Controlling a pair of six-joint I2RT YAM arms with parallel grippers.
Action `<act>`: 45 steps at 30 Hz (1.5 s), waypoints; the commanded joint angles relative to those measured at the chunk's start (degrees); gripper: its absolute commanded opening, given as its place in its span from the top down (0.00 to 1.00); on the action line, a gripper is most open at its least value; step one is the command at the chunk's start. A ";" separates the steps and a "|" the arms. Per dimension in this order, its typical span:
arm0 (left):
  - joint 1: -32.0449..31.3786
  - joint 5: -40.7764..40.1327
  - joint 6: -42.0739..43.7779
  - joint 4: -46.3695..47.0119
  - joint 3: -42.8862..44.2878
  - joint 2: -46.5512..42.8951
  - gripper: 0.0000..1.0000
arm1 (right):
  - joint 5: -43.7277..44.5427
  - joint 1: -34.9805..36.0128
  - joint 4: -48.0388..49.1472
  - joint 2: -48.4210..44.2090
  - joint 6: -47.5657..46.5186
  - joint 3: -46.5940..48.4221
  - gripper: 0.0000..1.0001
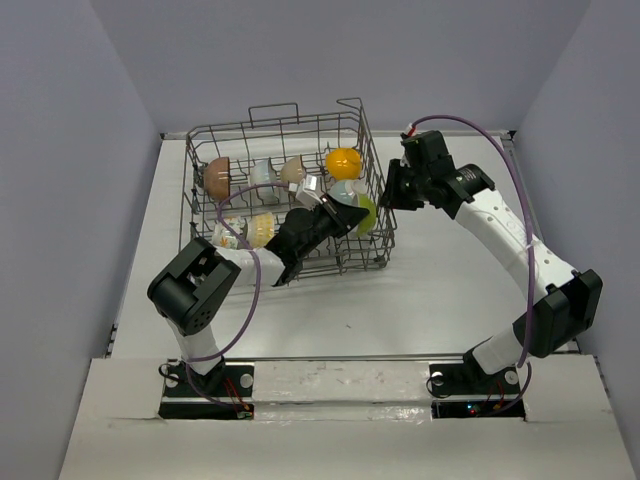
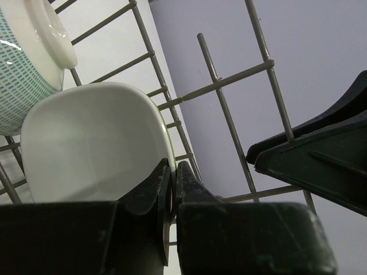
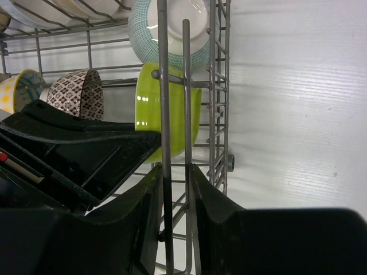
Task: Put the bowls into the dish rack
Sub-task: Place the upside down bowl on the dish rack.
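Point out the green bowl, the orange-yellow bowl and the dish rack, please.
green bowl (image 3: 175, 114): right wrist view, outer side, between two wires.
orange-yellow bowl (image 1: 343, 161): top external view, its middle.
dish rack (image 1: 350, 255): top external view, its near wall.

Grey wire for the dish rack (image 1: 240, 130); orange-yellow bowl (image 1: 343, 161) at its 2 o'clock, brown bowl (image 1: 217, 176) at 9, lime-green bowl (image 3: 150, 106) at 3. Right wrist view: teal-dashed white bowl (image 3: 137, 34) at the green one's 12, brown-and-white tiled bowl (image 3: 71, 94) at its 9. Plain white squarish bowl (image 2: 92, 137).
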 commanded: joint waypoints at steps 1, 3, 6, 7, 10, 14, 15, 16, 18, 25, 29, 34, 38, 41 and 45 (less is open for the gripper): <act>0.54 -1.72 -0.13 4.33 -0.65 -0.85 1.00 | 2.29 -0.06 0.80 -0.15 -0.60 -0.36 0.72; 0.54 -1.81 -0.13 4.34 -0.91 -0.93 1.00 | 2.38 -0.06 0.80 -0.06 -0.69 -0.45 0.76; 0.71 -2.07 -0.13 4.25 -1.88 -1.20 1.00 | 2.20 -0.06 1.15 0.20 -0.51 -0.71 0.78; 0.71 -2.07 -0.13 4.25 -1.97 -1.37 1.00 | 2.20 -0.06 1.15 0.20 -0.60 -0.80 0.79; 0.98 -2.07 -0.04 3.90 -2.76 -1.72 1.00 | 2.11 -0.06 1.41 0.29 -0.42 -1.06 0.79; 1.24 -2.24 -0.04 3.37 -3.73 -2.25 1.00 | 2.02 -0.06 1.59 0.47 -0.25 -1.42 0.80; 1.42 -2.25 0.05 3.28 -3.90 -2.25 1.00 | 2.02 -0.06 1.68 0.47 -0.34 -1.42 0.80; 1.42 -2.25 -0.04 3.11 -3.99 -2.43 1.00 | 2.02 -0.06 1.85 0.55 -0.16 -1.59 0.80; 1.51 -2.42 0.05 2.84 -4.17 -2.60 1.00 | 1.94 -0.06 1.85 0.64 -0.25 -1.77 0.80; 1.86 -3.65 1.10 -0.75 -4.34 -4.18 0.97 | 1.94 -0.06 2.12 0.91 -0.16 -2.03 0.83; 1.77 -4.88 1.89 -4.53 -4.43 -5.77 0.94 | 2.20 -0.06 2.12 1.00 -0.16 -2.03 0.83; 1.94 -7.78 2.68 -8.40 -3.90 -7.35 0.90 | 2.11 -0.06 2.29 1.17 0.02 -2.12 0.84; 1.94 -9.10 3.03 -11.74 -3.55 -8.49 0.85 | 2.20 -0.06 2.29 1.35 0.02 -2.29 0.84; 1.94 -9.71 3.38 -14.90 -2.68 -9.02 0.85 | 2.29 -0.06 2.21 1.43 0.10 -2.21 0.84; 1.94 -10.68 3.91 -19.30 -1.27 -9.72 0.84 | 2.20 -0.06 2.38 1.61 0.10 -2.38 0.85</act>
